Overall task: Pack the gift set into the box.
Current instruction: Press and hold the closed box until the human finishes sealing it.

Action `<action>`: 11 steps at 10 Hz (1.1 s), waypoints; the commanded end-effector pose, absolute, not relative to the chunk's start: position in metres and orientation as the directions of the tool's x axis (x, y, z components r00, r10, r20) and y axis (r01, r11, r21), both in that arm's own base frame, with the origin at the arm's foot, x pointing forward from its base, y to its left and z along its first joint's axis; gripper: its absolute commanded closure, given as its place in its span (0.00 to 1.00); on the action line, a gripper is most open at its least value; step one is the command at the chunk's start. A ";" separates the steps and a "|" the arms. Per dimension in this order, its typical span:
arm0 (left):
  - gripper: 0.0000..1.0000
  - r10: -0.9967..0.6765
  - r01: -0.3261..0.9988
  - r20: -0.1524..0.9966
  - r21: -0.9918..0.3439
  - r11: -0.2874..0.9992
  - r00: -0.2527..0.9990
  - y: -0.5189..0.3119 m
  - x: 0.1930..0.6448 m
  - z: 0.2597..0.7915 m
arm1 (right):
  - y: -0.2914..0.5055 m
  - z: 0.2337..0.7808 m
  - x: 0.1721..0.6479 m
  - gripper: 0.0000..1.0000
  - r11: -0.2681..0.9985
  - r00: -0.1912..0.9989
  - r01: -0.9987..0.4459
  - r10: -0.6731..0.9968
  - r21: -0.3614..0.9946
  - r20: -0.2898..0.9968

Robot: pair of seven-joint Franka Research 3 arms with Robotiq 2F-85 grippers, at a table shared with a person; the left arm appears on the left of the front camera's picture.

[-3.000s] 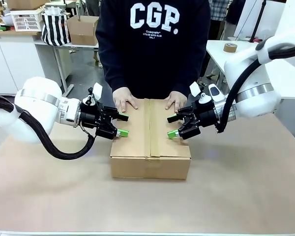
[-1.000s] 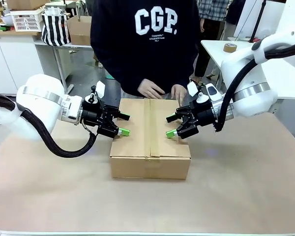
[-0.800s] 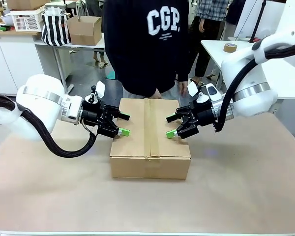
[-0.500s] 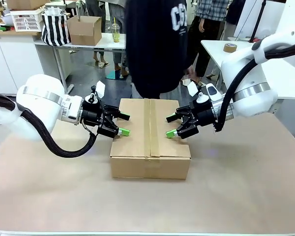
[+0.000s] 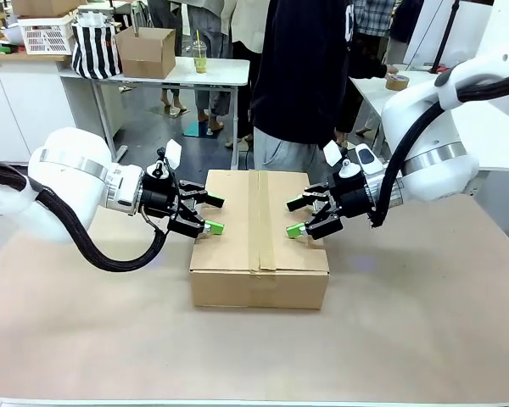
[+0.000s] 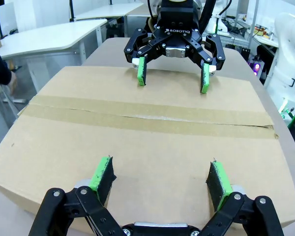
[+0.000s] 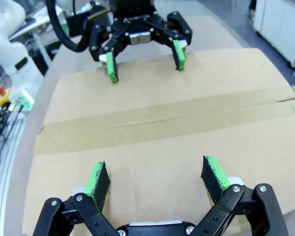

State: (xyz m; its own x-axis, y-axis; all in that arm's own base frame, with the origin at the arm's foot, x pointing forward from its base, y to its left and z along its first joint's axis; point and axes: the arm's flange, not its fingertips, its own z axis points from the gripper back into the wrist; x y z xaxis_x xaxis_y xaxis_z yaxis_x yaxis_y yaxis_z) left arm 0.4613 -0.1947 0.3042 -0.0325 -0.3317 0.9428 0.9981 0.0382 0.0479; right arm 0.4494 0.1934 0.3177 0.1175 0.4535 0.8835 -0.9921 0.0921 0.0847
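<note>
The box (image 5: 259, 229) lies in the middle of the table with its top flaps closed and a strip of brown tape (image 5: 259, 216) along the seam. My left gripper (image 5: 212, 214) hovers open over the box's left edge. Opposite it, my right gripper (image 5: 295, 217) stands open over the right edge. In the left wrist view my left gripper (image 6: 161, 172) spreads above the cardboard (image 6: 152, 142), facing the right gripper (image 6: 171, 78). The right wrist view mirrors this: right gripper (image 7: 155, 174), box top (image 7: 157, 137), left gripper (image 7: 143, 61). The gift set is hidden.
A person in a dark sweatshirt (image 5: 301, 76) stands behind the box, turned sideways. Behind, a white table holds a small open carton (image 5: 144, 51), a striped bag (image 5: 95, 47) and a cup (image 5: 198, 58). A tape roll (image 5: 397, 81) sits at right. Brown tabletop (image 5: 407, 322) surrounds the box.
The person lifted both hands off the box top, turned and stepped toward the right. Both grippers stayed open in almost the same places.
</note>
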 end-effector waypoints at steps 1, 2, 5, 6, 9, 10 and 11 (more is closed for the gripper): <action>0.00 -0.327 0.998 0.944 0.057 0.037 -0.042 -0.194 0.460 0.300 | 0.192 0.315 0.446 0.00 0.096 0.118 -0.992 0.459 0.083 0.881; 0.00 -0.327 0.998 0.944 0.057 0.037 -0.042 -0.194 0.460 0.300 | 0.192 0.315 0.446 0.00 0.096 0.118 -0.992 0.459 0.083 0.881; 0.00 -0.327 0.998 0.944 0.057 0.037 -0.042 -0.194 0.460 0.300 | 0.192 0.315 0.446 0.00 0.096 0.118 -0.992 0.459 0.083 0.881; 0.00 -0.327 0.998 0.944 0.057 0.037 -0.042 -0.194 0.460 0.300 | 0.192 0.315 0.446 0.00 0.096 0.118 -0.992 0.459 0.083 0.881; 0.00 -0.327 0.998 0.944 0.057 0.037 -0.042 -0.194 0.460 0.300 | 0.192 0.315 0.446 0.00 0.096 0.118 -0.992 0.459 0.083 0.881; 0.00 -0.327 0.998 0.944 0.057 0.037 -0.042 -0.194 0.460 0.300 | 0.192 0.315 0.446 0.00 0.096 0.118 -0.992 0.459 0.083 0.881; 0.00 -0.327 0.998 0.944 0.057 0.037 -0.042 -0.194 0.460 0.300 | 0.192 0.315 0.446 0.00 0.096 0.118 -0.992 0.459 0.083 0.881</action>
State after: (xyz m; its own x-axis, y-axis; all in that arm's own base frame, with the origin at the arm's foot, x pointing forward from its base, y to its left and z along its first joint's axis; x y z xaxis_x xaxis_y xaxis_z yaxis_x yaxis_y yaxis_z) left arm 0.4613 -0.1947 0.3042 -0.0326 -0.3317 0.9428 0.9981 0.0383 0.0479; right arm 0.4494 0.1934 0.3178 0.1174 0.4535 0.8835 -0.9922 0.0920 0.0846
